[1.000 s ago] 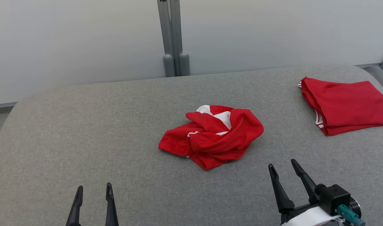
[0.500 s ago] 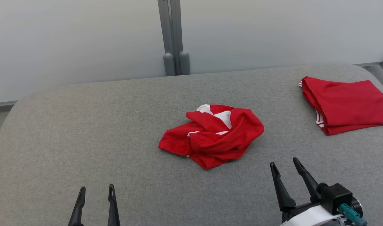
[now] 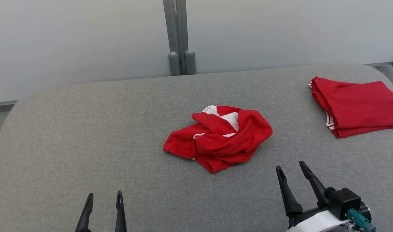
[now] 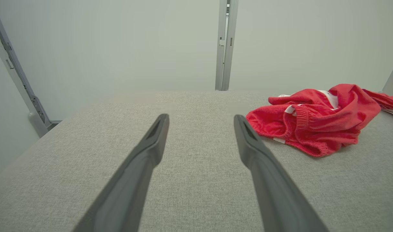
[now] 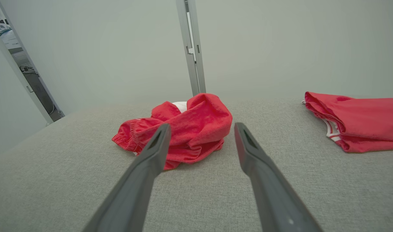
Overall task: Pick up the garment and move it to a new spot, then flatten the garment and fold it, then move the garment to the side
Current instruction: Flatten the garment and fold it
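Presumably poised to reach in, left tool (image 3: 105,193) and right tool (image 3: 290,165) hover spread wide, empty, over the tabletop's (image 3: 87,129) near edge; the crumpled garment (image 3: 219,138) lies mid-tabletop, a folded garment (image 3: 357,106) aside at its far right corner.

Bright, even, diffuse light; faint soft shadows; wrist views wide-angle stretched.

- Your head camera looks forward and down on the grey padded table (image 3: 87,129) from well above.
- Your left wrist camera sits low over it, facing the back wall (image 4: 119,48), with the crumpled red garment (image 4: 315,122) off right.
- Your right wrist camera, equally low, faces that garment nearer, almost head-on.
- All three share the garment and the grey post (image 3: 178,32).
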Robot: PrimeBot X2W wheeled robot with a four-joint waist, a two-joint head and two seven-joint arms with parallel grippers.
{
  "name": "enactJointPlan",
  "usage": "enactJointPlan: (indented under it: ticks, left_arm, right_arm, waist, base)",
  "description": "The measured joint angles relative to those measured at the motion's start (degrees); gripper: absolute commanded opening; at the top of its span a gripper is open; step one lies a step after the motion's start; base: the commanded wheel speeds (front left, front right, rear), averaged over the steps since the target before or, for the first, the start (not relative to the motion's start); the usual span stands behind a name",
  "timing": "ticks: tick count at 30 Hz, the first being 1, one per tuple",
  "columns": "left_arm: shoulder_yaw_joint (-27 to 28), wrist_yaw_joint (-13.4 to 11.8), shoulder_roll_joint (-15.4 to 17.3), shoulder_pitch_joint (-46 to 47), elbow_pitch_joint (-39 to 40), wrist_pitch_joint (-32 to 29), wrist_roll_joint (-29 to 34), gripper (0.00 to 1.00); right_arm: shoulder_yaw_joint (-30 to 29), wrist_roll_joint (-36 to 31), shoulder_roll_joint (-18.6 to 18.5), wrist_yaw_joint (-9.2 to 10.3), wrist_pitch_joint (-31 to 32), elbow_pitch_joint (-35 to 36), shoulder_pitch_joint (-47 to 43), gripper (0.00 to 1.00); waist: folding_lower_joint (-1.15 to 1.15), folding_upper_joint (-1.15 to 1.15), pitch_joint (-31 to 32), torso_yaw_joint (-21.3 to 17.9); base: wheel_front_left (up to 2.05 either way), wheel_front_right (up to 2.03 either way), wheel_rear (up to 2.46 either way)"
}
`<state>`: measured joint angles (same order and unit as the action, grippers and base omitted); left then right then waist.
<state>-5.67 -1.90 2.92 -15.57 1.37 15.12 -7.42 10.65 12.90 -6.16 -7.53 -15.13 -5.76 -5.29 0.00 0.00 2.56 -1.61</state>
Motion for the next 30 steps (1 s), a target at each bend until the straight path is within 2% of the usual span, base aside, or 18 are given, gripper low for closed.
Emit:
enactJointPlan:
  ticks: [7,12,17,22,27,30]
  left_arm:
    - [-3.15,5.34,-0.02,6.18,-5.35,0.00,0.33,1.00]
    - [-7.71,8.48,-0.03,14.71,-12.28,0.00,-3.82,1.00]
    - [-15.39,9.20,0.20,24.42,-20.47,-0.83,-10.72,1.00]
    - [-24.07,9.28,1.86,33.60,-23.77,-4.66,-24.53,1.00]
    - [-28.35,9.28,5.00,40.20,-26.84,-7.71,-31.71,1.00]
    - [-30.05,9.28,5.52,42.70,-28.78,-9.48,-34.50,1.00]
  right_arm:
    - [0.52,-0.10,-0.40,0.00,0.00,0.15,0.59,1.00]
    - [1.05,-0.24,-1.11,0.00,0.00,0.74,2.41,1.00]
    - [1.23,-0.60,-1.90,0.00,0.00,1.11,4.69,1.00]
    - [1.19,-0.91,-2.40,0.00,0.00,1.33,6.16,1.00]
    - [1.23,-1.21,-2.57,0.00,0.00,1.62,7.55,1.00]
    - [1.19,-1.46,-2.55,0.00,0.00,1.71,8.21,1.00]
  waist:
    - [0.00,0.00,-1.93,0.46]
    - [0.00,0.00,-4.41,0.37]
    - [0.00,0.00,-7.48,-0.21]
    - [0.00,0.00,-10.50,-1.28]
    - [0.00,0.00,-13.09,-2.67]
    - [0.01,0.00,-14.25,-3.55]
  base:
    - [0.00,0.00,0.00]
    - [0.00,0.00,0.00]
    - [0.00,0.00,0.00]
    - [0.00,0.00,0.00]
    - [0.00,0.00,0.00]
    - [0.00,0.00,0.00]
